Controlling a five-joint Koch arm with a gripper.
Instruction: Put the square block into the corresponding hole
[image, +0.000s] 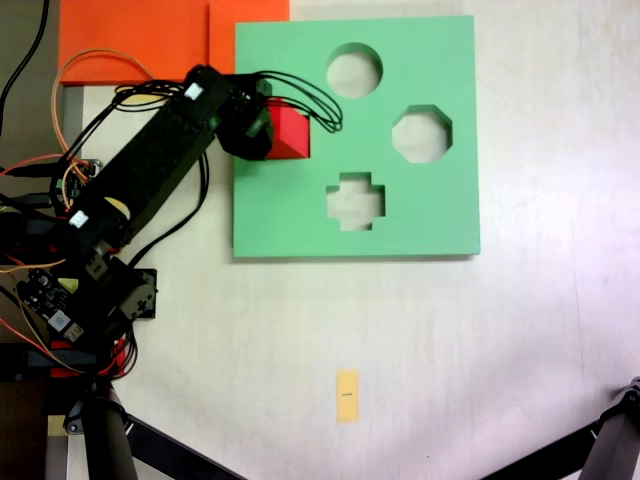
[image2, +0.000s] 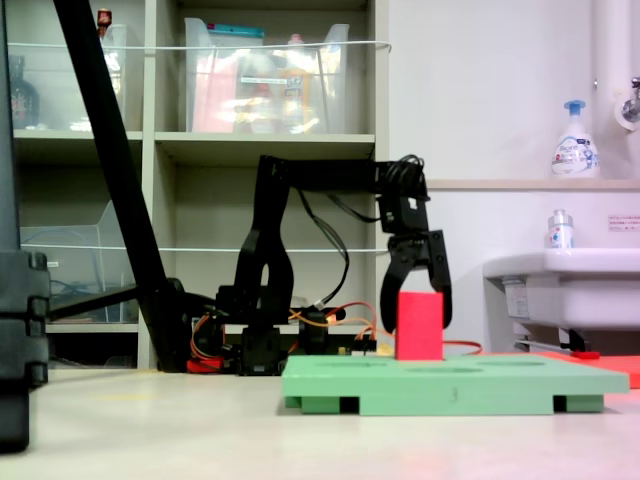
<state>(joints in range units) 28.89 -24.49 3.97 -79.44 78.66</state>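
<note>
While pincer (image2: 418, 300) straddles small red cube (image2: 419, 325), jaws closed, gripping | cube upright on flat green foam board (image: 420, 215) | keep hold, work it into the square hole

Bright, even indoor light, both exterior views soft.
Glare washes out the pale table (image: 520, 330) in the first exterior view; the green foam board (image2: 450, 385) casts faint shadow beneath its edge.

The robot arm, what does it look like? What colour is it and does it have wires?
The arm is black and boxy, built from chunky linked segments with small white stickers on top. Black cables loop out near the gripper, which has two curved black fingers. At the base, orange, red and black wires tangle around small circuit boards.
</note>
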